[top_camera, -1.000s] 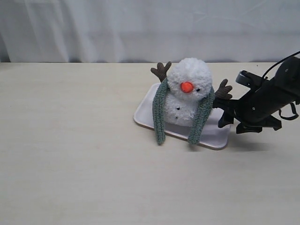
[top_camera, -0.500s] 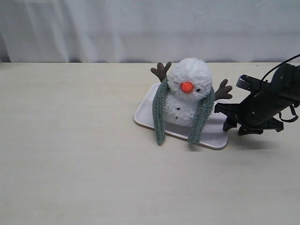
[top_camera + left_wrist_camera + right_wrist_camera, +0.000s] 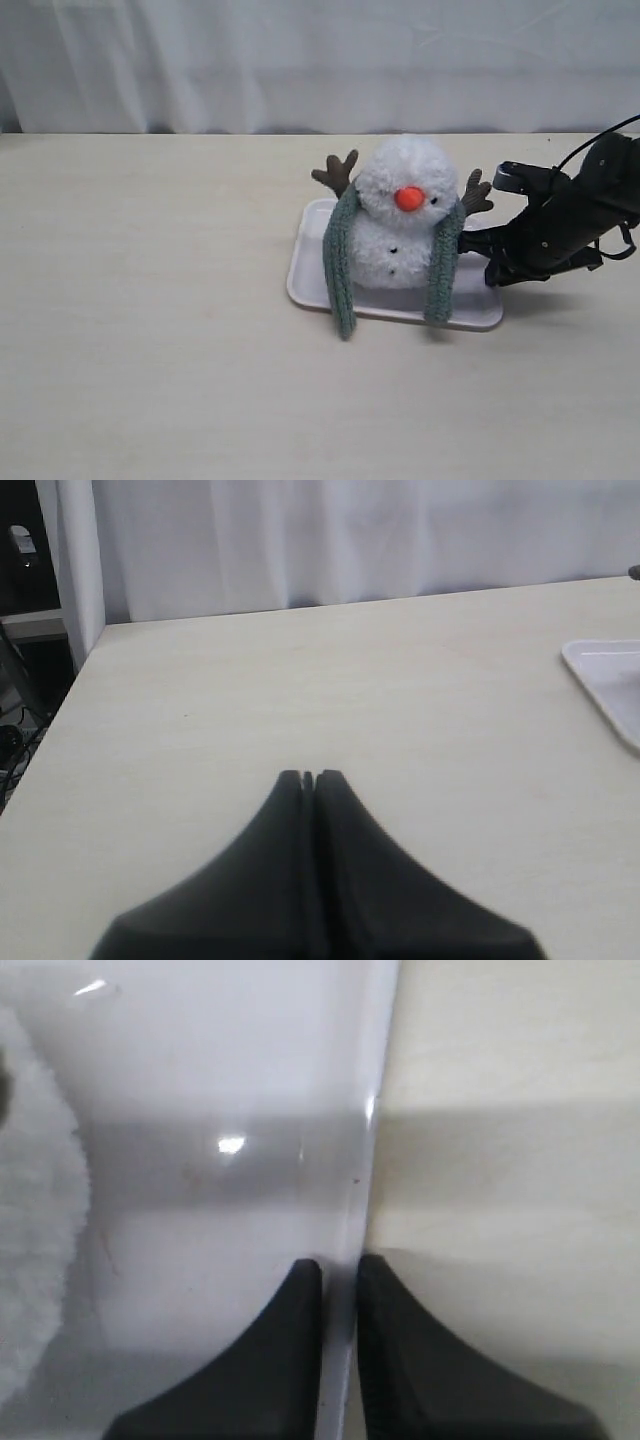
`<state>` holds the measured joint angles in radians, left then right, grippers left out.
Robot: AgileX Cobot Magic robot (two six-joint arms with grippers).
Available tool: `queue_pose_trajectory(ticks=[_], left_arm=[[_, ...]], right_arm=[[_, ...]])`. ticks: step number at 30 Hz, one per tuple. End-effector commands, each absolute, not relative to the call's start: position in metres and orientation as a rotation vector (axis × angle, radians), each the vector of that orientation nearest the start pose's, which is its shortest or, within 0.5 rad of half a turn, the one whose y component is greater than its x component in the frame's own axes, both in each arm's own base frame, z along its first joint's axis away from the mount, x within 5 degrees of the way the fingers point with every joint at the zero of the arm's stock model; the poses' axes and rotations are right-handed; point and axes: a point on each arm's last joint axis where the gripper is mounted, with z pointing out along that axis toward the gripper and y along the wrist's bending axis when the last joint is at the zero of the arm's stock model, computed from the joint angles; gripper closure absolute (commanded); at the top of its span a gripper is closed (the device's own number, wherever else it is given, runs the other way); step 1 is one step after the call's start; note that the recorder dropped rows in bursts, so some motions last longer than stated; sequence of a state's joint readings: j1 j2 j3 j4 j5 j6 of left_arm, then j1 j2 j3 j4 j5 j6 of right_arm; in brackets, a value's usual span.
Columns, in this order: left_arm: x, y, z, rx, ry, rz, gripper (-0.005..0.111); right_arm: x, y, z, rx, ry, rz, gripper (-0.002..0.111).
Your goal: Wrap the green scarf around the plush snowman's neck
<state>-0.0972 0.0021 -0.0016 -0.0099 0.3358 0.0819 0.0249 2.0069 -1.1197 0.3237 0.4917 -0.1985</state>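
Draping down from both sides of the neck (image 3: 385,218), the green scarf (image 3: 340,262) falls in 2 uncrossed strands along the front of the plush snowman (image 3: 392,258). The snowman sits upright on a white tray (image 3: 310,287) toward the right of the surface (image 3: 150,350). Each strand runs lengthwise from shoulder to the tray's near rim, and the strand on the view's left laps over that rim. The other strand lies just beside the right claw (image 3: 340,1266), which reaches in low from that side. Its jaws are pinched almost together on the tray's rim, not on the fleece. The left claw (image 3: 309,777) is fully closed and empty, over bare surface well apart from the toy. By my judgement, crossing the strands falls to the right arm, since the nearer strand lies just inward of its tip, toward the snowman.
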Motion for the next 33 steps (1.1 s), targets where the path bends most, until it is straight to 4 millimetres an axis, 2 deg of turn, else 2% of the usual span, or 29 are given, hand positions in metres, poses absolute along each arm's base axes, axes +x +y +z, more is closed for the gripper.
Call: queue_pose_trajectory(ticks=[1, 6, 11, 15, 17, 21, 25, 30, 33], left_arm=[[0.054, -0.006, 0.184, 0.163, 1.801, -0.026, 0.107], [0.054, -0.006, 0.184, 0.163, 1.801, -0.026, 0.107], [0.054, -0.006, 0.184, 0.163, 1.799, -0.026, 0.107], [0.054, -0.006, 0.184, 0.163, 1.799, -0.026, 0.107], [0.054, -0.006, 0.184, 0.163, 1.799, -0.026, 0.107], [0.054, -0.006, 0.184, 0.163, 1.799, -0.026, 0.107], [0.054, -0.006, 0.184, 0.163, 1.799, -0.026, 0.107], [0.054, -0.006, 0.184, 0.163, 1.799, -0.026, 0.107], [0.054, -0.006, 0.184, 0.163, 1.799, -0.026, 0.107]], right_arm=[[0.363, 0.024, 0.107, -0.227, 2.898, 0.213, 0.104], [0.366, 0.023, 0.108, -0.081, 2.886, 0.218, 0.104], [0.367, 0.023, 0.108, -0.063, 2.877, 0.222, 0.103], [0.366, 0.023, 0.113, -0.060, 2.868, 0.224, 0.085], [0.366, 0.023, 0.122, -0.063, 2.851, 0.225, 0.075], [0.362, 0.024, 0.139, -0.078, 2.836, 0.233, 0.063], [0.355, 0.022, 0.159, -0.071, 2.847, 0.207, 0.063], [0.338, 0.015, 0.178, -0.093, 2.942, 0.099, 0.063], [0.328, 0.013, 0.192, -0.055, 2.917, 0.079, 0.063]])
